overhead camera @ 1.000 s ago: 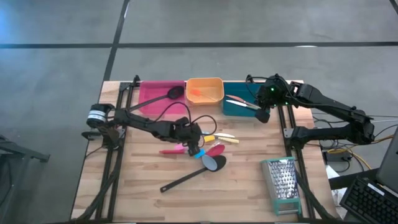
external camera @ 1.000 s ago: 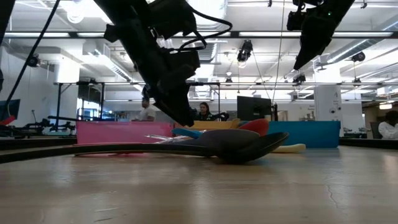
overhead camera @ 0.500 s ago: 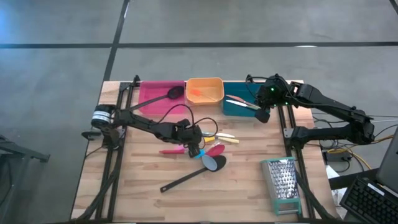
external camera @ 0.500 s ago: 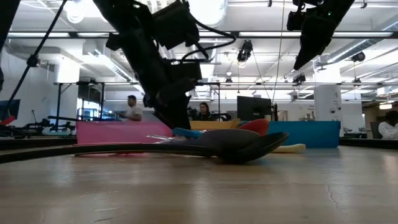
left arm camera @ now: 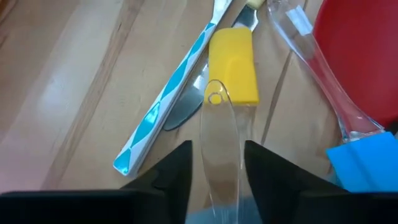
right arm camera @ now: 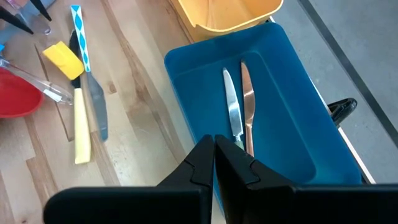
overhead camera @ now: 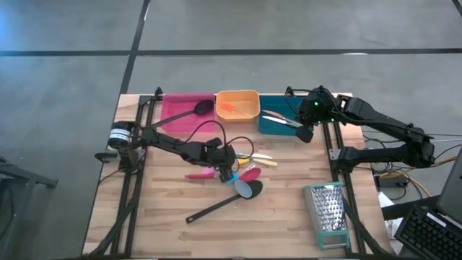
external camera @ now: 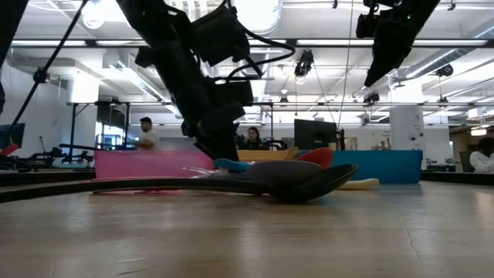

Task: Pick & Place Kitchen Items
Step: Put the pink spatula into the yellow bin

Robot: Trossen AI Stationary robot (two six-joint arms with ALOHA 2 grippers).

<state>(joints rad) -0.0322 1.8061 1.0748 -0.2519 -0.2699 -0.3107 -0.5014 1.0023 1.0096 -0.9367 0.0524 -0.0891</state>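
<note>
Several kitchen items lie in a loose heap at the table's middle: a yellow spatula [left arm camera: 233,68] with a clear handle [left arm camera: 217,143], a blue-and-white knife [left arm camera: 165,106], a red spatula [left arm camera: 348,56], a blue piece [left arm camera: 367,168], a pink spatula [overhead camera: 198,174] and a long black spoon [overhead camera: 224,202]. My left gripper [overhead camera: 225,167] is low over the heap, open, one finger close on each side of another clear handle. My right gripper [overhead camera: 306,133] hangs shut above the teal bin [overhead camera: 278,119], holding nothing. My left gripper's fingers [left arm camera: 177,171] slant down at the clear handle [left arm camera: 217,162] that lies over the yellow spatula and lie along it, one on each side. Whether they touch it, I cannot tell. The spatula lies flat on the table.
Along the far edge stand a pink bin [overhead camera: 177,115] with a black spoon, an orange bin [overhead camera: 237,105] and the teal bin with two knives [right arm camera: 239,112]. A metal grater [overhead camera: 328,213] lies at the near right. Bare wood shows near left.
My left gripper has sunk a little toward the heap of utensils. The utensils have stayed where they were. A person far behind the table has walked toward the left.
</note>
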